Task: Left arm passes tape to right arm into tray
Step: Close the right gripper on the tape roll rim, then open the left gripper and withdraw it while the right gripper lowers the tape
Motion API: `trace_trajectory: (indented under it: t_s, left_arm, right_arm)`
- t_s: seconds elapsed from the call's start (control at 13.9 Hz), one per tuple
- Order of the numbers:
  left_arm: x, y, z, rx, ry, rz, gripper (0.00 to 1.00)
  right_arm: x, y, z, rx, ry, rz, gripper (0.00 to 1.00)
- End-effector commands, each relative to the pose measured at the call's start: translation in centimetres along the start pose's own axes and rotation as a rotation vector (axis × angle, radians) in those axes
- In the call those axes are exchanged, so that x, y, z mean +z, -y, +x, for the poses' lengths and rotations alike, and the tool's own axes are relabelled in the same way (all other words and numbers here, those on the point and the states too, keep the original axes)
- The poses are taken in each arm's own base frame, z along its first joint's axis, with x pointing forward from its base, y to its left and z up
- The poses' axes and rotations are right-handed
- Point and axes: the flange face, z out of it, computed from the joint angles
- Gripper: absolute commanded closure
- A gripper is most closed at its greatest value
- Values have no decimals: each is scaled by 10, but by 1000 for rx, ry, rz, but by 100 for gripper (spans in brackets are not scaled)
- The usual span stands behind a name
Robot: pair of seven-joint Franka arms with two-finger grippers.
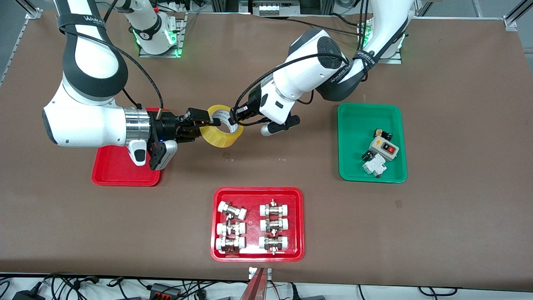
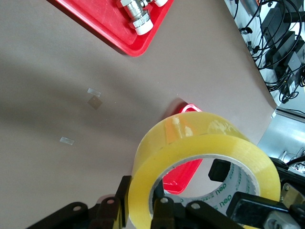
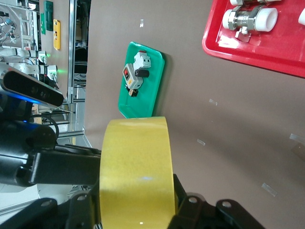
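The yellow tape (image 1: 216, 139) hangs in the air over the middle of the table, between both grippers. My left gripper (image 1: 235, 118) is shut on the roll's wall, one finger inside the core and one outside, as the left wrist view shows (image 2: 141, 198) with the tape (image 2: 205, 138). My right gripper (image 1: 208, 123) is shut across the tape's width; in the right wrist view (image 3: 136, 202) its fingers press both flat sides of the tape (image 3: 136, 162). The red tray (image 1: 120, 171) lies under the right arm, partly hidden, and shows through the roll (image 2: 183, 174).
A wider red tray (image 1: 216, 250) with pipe fittings lies nearer the front camera; it also shows in the wrist views (image 2: 119, 28) (image 3: 219, 45). A green tray (image 1: 354, 125) with switches lies toward the left arm's end (image 3: 152, 90).
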Motion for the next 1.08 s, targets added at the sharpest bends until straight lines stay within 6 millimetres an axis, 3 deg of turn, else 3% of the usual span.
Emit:
trace_trajectory:
  t_s: [0.0,0.29,0.43,0.72,0.94,1.01]
  left_arm:
    - [-5,-2,-3,-6,16,-9,0]
    - [-12,4,-4,6,0,3,0]
    - [-32,7,-3,13,-25,16,0]
    - [-73,26,27,66,-37,130,0]
    - [-101,55,63,104,-51,298,0]
    - [-120,63,74,112,-82,355,0]
  right_arm:
    - [-6,0,3,-16,-9,16,67]
    - [-9,-3,3,-19,-11,14,67]
    - [-21,-17,3,-2,-23,3,67]
    - [-48,-44,3,37,-62,-2,67]
    - [-59,-98,3,108,-64,-30,67]
    - [-68,-120,-2,133,-58,-60,67]
